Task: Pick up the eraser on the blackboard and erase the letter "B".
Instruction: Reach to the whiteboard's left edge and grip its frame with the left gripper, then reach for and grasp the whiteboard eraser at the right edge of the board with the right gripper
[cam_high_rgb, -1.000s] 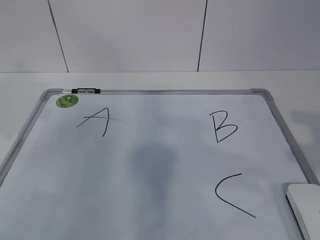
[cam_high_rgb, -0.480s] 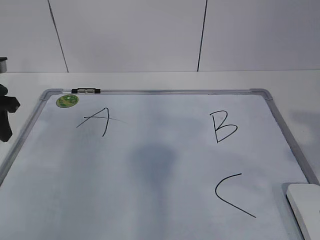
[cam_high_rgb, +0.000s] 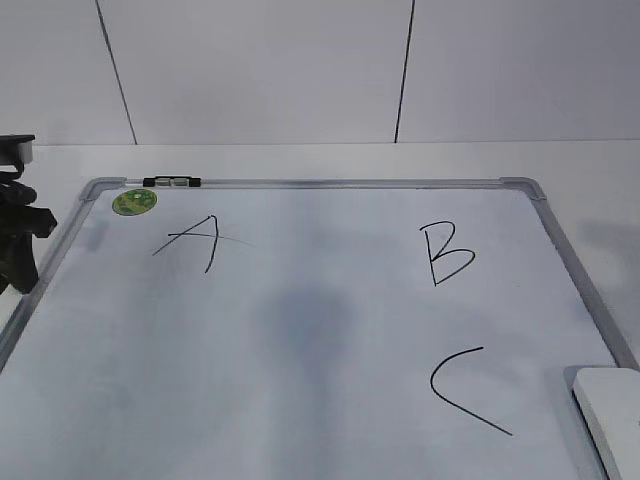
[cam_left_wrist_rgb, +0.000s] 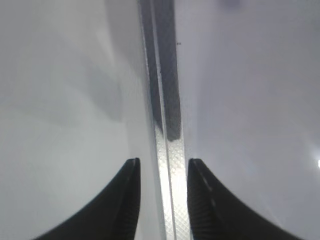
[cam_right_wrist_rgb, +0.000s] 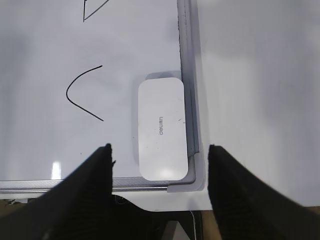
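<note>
The blackboard (cam_high_rgb: 300, 330) is a white dry-erase board with a grey frame and a green sticker (cam_high_rgb: 134, 201). On it are a black "A" (cam_high_rgb: 195, 240), the letter "B" (cam_high_rgb: 445, 255) and a "C" (cam_high_rgb: 465, 390). The eraser (cam_high_rgb: 610, 415) lies in the board's near right corner; it also shows in the right wrist view (cam_right_wrist_rgb: 161, 127). My right gripper (cam_right_wrist_rgb: 159, 150) is open, above the eraser's near end, not touching it. My left gripper (cam_left_wrist_rgb: 163, 162) is open, its fingers either side of the board's left frame (cam_left_wrist_rgb: 167, 150); it also shows in the exterior view (cam_high_rgb: 20, 240).
A small black-and-white clip is on the board's far frame. A white wall stands behind the table. The board's near edge and the table edge (cam_right_wrist_rgb: 150, 187) show below the eraser.
My left gripper has come into the exterior view at the left edge and moved a little right toward the board's frame. The eraser and letters have not moved.
</note>
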